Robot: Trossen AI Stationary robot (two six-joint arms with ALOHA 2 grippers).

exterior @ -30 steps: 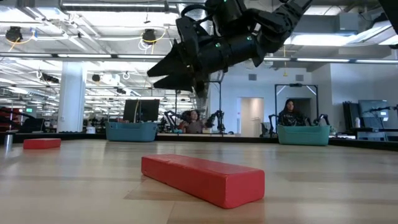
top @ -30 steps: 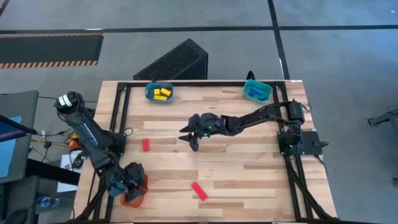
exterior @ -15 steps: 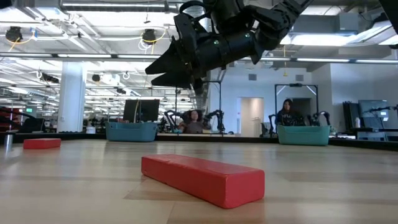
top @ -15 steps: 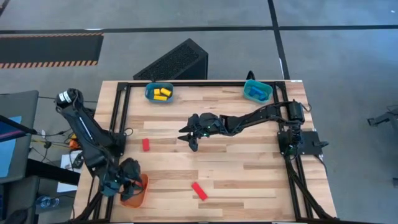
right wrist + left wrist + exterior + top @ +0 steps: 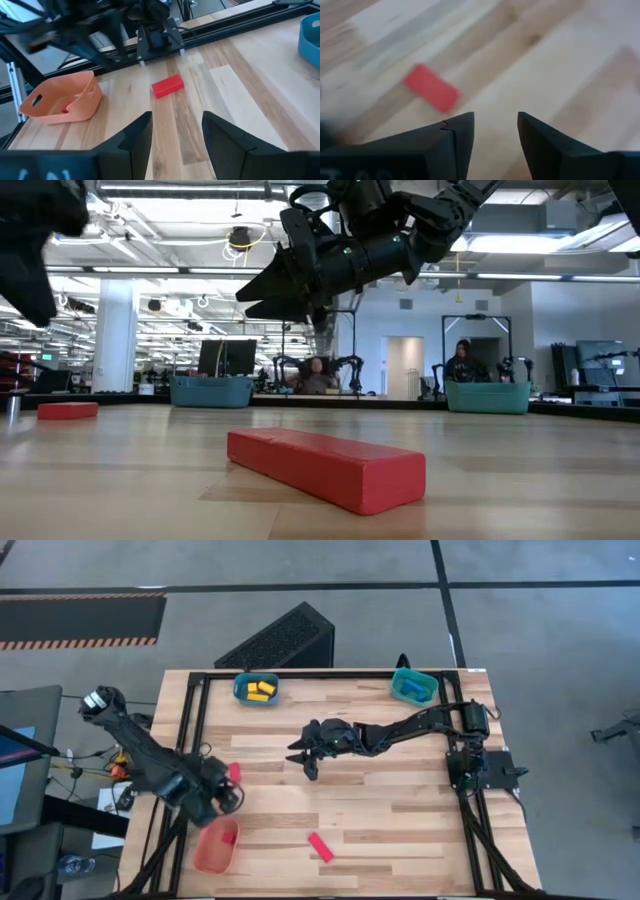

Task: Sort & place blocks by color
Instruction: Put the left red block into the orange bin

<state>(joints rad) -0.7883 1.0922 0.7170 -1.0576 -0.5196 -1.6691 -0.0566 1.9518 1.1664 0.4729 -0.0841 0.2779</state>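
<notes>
The left gripper (image 5: pixel 218 798) is hanging over the counter (image 5: pixel 400 810) with its fingers a little apart and nothing in them, close to a small red block (image 5: pixel 234 772). It is probably lining up to pick it. The orange tray (image 5: pixel 213 846) is sitting nearby with one red block (image 5: pixel 228 837) in it, so reds likely go there. The right gripper (image 5: pixel 303 758) is waiting in the middle, fingers apart and empty. A long red block (image 5: pixel 320 847) is lying alone near the front edge.
</notes>
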